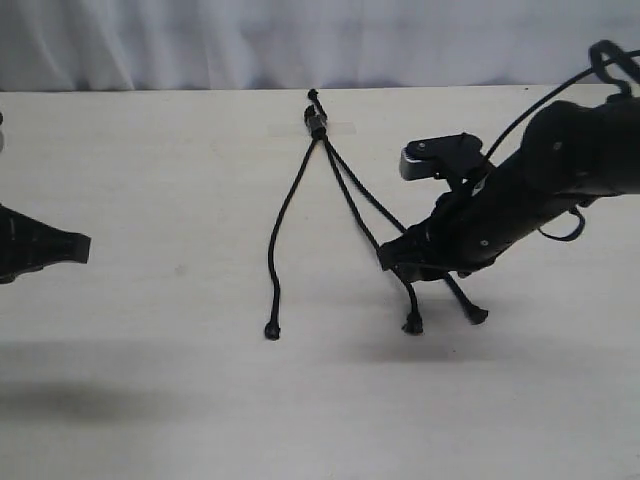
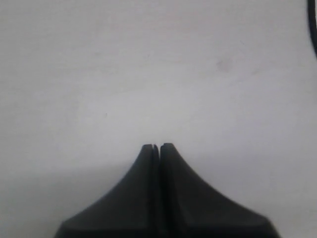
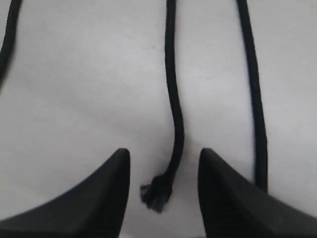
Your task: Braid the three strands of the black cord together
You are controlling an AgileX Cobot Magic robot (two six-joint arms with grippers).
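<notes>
The black cord lies on the pale table with its knotted end (image 1: 316,122) at the far side. Its three strands fan toward the near edge. The left strand (image 1: 285,215) lies apart and ends in a knobby tip (image 1: 272,330). My right gripper (image 1: 398,262) is open and hovers over the middle strand (image 3: 173,99), whose frayed tip (image 3: 156,191) lies between the jaws, untouched. The right strand (image 3: 253,94) runs just outside one finger (image 3: 223,188). Far off at the left, my left gripper (image 1: 70,246) is shut on nothing, tips together (image 2: 157,147) above bare table.
A white curtain (image 1: 300,40) hangs behind the table's far edge. The right arm's glossy cable (image 1: 540,100) loops above its wrist. A dark line (image 2: 313,29) crosses the corner of the left wrist view; what it is cannot be told.
</notes>
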